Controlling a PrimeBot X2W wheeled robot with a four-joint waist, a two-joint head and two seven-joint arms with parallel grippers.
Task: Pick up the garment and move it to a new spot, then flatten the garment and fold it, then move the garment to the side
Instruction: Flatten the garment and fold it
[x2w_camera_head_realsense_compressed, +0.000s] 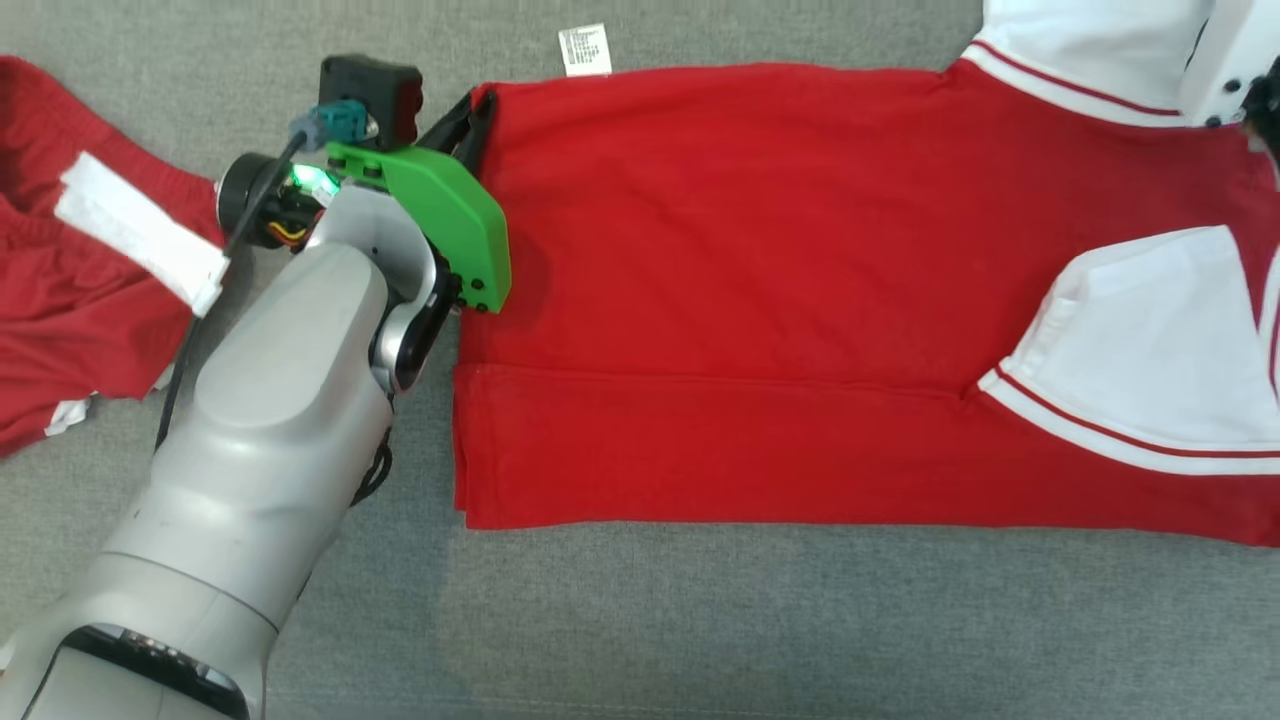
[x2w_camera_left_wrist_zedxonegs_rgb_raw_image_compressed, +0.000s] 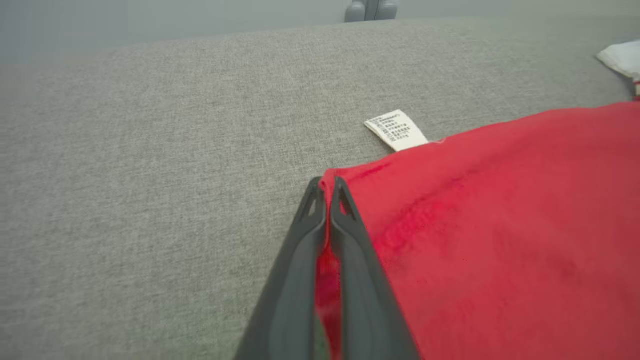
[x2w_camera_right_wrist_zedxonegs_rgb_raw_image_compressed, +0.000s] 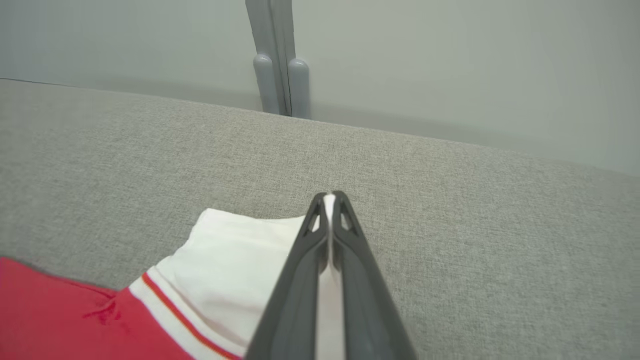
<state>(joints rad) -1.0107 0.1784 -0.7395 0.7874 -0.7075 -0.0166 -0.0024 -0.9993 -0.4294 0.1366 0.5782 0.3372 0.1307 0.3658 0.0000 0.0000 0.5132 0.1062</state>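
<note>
Head view. Shows a red knit garment with white, red-striped sleeves spread flat along the grey woven table, body running left to right, one white sleeve folded in over the red at the right. Shows a crease along its length near the closer edge. Carries a small white care label jutting from the far edge onto the table, printed in several lines too small to read. Puts the left tool at the garment's far left corner, dark fingers together on the hem there, beyond a bright green plastic wrist bracket and a pale grey forearm. Places a second red cloth with a white strip bunched at the left, apart from the garment.

Left wrist view. Looks along the left tool's two fingers, pressed together with a sliver of red cloth clamped between them right at the corner. Finds the label just past that corner, flat on the table, print blurred beyond reading. Catches a grey upright post at the table's far edge.

Right wrist view. Looks along the right tool, fingers closed with the garment's white cloth pinched between them up to the tips. Shows a white sleeve edge with its thin red stripe left of the fingers, red body in the lower left corner.
</note>
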